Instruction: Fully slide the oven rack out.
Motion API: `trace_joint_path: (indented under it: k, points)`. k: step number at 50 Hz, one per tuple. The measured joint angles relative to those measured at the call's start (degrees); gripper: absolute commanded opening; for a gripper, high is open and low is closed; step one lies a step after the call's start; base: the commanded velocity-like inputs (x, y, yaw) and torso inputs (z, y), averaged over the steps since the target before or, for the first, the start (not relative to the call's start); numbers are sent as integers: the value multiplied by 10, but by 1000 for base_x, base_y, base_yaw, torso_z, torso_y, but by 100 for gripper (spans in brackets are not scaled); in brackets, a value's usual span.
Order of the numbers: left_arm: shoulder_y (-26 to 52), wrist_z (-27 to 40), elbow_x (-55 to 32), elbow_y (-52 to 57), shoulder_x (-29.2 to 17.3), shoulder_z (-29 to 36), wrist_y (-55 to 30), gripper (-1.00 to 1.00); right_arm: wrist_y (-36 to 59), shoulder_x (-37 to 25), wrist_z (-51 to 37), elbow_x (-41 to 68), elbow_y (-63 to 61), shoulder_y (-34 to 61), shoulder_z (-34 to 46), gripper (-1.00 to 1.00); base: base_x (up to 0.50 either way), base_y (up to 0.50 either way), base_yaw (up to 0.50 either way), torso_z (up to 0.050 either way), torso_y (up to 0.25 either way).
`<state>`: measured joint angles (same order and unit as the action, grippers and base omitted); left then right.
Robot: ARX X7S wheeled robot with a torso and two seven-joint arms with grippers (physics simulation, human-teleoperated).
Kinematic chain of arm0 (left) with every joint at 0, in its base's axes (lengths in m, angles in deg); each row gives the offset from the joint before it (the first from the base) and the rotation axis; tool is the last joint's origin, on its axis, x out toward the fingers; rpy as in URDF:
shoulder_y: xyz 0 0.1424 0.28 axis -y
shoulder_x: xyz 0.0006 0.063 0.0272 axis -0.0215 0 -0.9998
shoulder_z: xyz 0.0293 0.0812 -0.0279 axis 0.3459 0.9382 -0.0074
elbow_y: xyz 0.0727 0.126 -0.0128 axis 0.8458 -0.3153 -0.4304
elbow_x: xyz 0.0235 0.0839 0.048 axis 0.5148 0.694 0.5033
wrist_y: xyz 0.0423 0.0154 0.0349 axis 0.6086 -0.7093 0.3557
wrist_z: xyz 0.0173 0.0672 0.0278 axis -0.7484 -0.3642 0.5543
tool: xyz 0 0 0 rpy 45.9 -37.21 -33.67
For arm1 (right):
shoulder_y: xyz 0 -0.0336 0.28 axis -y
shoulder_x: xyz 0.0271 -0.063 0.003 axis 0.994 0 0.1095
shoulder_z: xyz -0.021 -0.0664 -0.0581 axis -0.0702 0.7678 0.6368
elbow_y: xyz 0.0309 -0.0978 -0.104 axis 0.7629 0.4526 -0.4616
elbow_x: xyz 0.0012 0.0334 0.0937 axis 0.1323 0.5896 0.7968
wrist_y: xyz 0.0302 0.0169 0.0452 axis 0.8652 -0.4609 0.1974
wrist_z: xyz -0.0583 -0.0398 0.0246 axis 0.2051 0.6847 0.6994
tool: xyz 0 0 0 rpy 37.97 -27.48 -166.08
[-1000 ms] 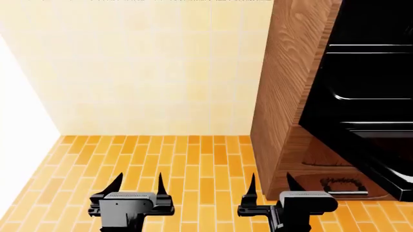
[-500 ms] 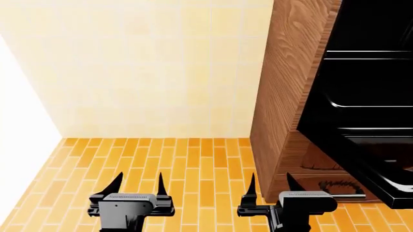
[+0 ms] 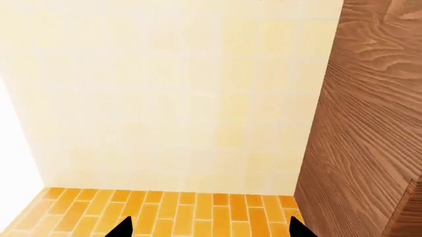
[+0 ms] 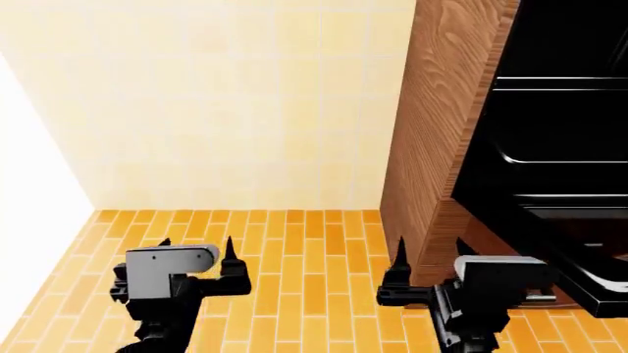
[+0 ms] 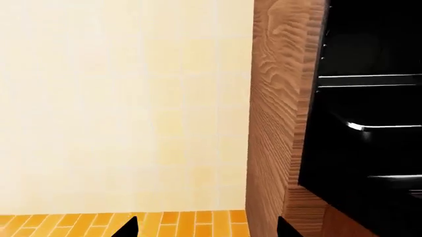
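Both grippers, left [image 4: 196, 266] and right [image 4: 429, 263], had fingers spread, holding nothing. The oven rack [image 4: 564, 159] ran crosswise beyond the right fingers, unseen in the left wrist view.

A warm brown wood grain with a smooth, faintly satin finish is being shown on the cabinet side [image 4: 424, 132]. The oven rack [image 4: 559, 158] is being rendered in glossy black, with a thin pale-grey metallic sheen along its front rim. The wall [image 4: 226, 103] is being presented as smooth cream tiles, matt and pale. The floor [image 4: 294, 250] is being shown as orange brick-pattern tiles, and matt grey plastic with black fingers is being displayed on the left gripper [image 4: 196, 259] and the right gripper [image 4: 429, 257]
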<state>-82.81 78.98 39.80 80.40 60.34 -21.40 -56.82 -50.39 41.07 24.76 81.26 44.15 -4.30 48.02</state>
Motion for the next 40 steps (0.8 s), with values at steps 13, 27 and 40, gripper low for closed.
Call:
trace_joint_path:
  k: [13, 27, 40]
  points:
    - [206, 278, -400, 148, -134, -125, -346, 100, 378, -93, -238, 450, -188, 196, -185, 100, 0, 0, 0, 0, 0]
    - [412, 620, -983, 121, -353, -75, -324, 100, 370, -328, -600, 975, -187, 404, -138, 100, 0, 0, 0, 0, 0]
    - [528, 709, -1184, 101, -443, -18, -282, 100, 323, -463, -721, 1173, -201, 515, -75, 100, -14, -431, 0, 0, 0]
